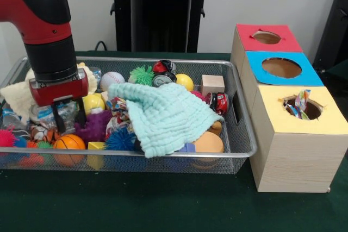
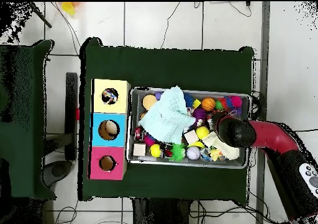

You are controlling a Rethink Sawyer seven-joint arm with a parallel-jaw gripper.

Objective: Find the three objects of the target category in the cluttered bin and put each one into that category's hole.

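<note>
- Green cloth-covered table point(image 1: 163, 205) — carries everything listed below.
- Wire mesh bin point(image 1: 239, 134), crowded with toys; in the front view it sits left of the boxes.
- Three wooden boxes in a row, each with a round hole on top: yellow-topped box point(image 1: 304, 134) nearest the camera with something striped poking out of its hole, blue-topped box point(image 1: 280, 69) in the middle, red-topped box point(image 1: 266, 37) farthest.
- Mint cloth point(image 1: 166, 115), draped over the toys at the bin's middle.
- My gripper point(image 1: 68, 123), lowered into the bin's left end, fingers spread apart and holding nothing — the tips stand among clutter just above the orange ball.
- Orange ball point(image 1: 69, 144) against the front wall.
- Baseball point(image 1: 111, 80) near the back wall.
</note>
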